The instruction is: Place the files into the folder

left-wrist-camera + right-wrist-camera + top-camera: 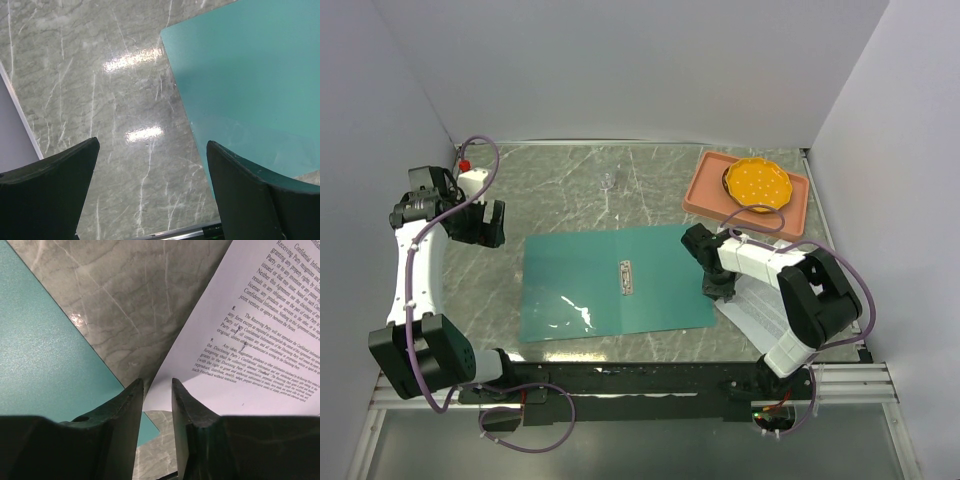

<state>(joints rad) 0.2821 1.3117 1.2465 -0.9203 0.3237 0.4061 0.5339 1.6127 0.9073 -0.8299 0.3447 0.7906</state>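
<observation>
ok, worktop (570, 185): grey marble; all the task's things lie flat on it.
folder (570, 285): teal, opened flat mid-worktop, metal clip (627, 276) at the spine, nothing on it yet.
files (748, 318): white printed sheets at the near right, just beside the folder's right edge, partly under the right arm; none in the folder.
step: pickup of the files, i judge; task barely begun.
next: needs a firm pinch on the thin sheet edge, then a low lift or drag leftward onto the folder without curling the paper or splitting the stack.
right arm: folded back on itself, wrist tipped down at the sheets' left edge.
left arm: stretched up the left side, parked off the folder's far-left corner.
right pincer (157, 385): fingers (125, 410) drawn near, thin gap between them; the sheet edge runs into that gap; can't tell if it's clamped on paper or just short of it.
left pincer (152, 145): released, jaws wide, hovering over bare marble, holding nothing.
</observation>
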